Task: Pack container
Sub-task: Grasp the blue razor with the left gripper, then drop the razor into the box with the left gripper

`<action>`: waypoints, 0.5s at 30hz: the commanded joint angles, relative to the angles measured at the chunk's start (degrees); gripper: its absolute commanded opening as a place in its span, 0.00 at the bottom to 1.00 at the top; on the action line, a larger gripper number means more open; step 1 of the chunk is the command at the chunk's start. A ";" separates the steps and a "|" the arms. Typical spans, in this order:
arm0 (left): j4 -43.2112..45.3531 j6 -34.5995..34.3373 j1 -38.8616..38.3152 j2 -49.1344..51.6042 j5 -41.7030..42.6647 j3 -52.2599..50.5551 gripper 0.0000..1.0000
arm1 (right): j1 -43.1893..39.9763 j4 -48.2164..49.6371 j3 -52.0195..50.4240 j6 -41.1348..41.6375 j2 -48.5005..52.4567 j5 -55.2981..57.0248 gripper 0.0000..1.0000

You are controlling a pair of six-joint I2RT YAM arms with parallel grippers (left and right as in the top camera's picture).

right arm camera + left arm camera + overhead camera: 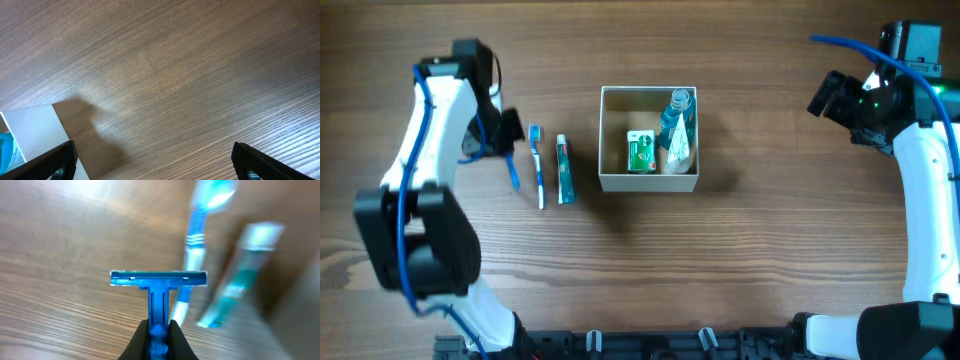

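Note:
The container (649, 182), a square white-walled box with a tan inside, stands mid-table. It holds a green-and-white packet (640, 152), a blue bottle (677, 118) and a white item. My left gripper (507, 138) is left of the box and shut on the handle of a blue razor (158, 282), held above the table, as the left wrist view (159, 332) shows. A blue toothbrush (537, 165) and a toothpaste tube (564, 171) lie between razor and box. My right gripper (832, 96) is open and empty, right of the box; the box's white wall (30, 135) shows in its view.
The wooden table (770, 250) carries nothing else. The toothbrush (197, 245) and the tube (240, 275) lie blurred just beyond the razor head in the left wrist view. Both arm bases stand at the front edge.

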 commanded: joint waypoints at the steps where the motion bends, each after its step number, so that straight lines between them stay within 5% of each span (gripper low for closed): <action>1: 1.81 -0.61 -7.15 -7.32 6.91 3.52 0.04 | -0.13 0.17 0.63 0.48 0.70 -0.28 1.00; 8: 12.07 -4.24 -22.69 -5.88 5.92 3.06 0.08 | -0.13 0.17 0.63 0.48 0.70 -0.28 1.00; 15: 16.70 -8.11 -28.28 3.19 4.72 3.06 0.18 | -0.13 0.20 0.63 0.48 0.70 -0.28 1.00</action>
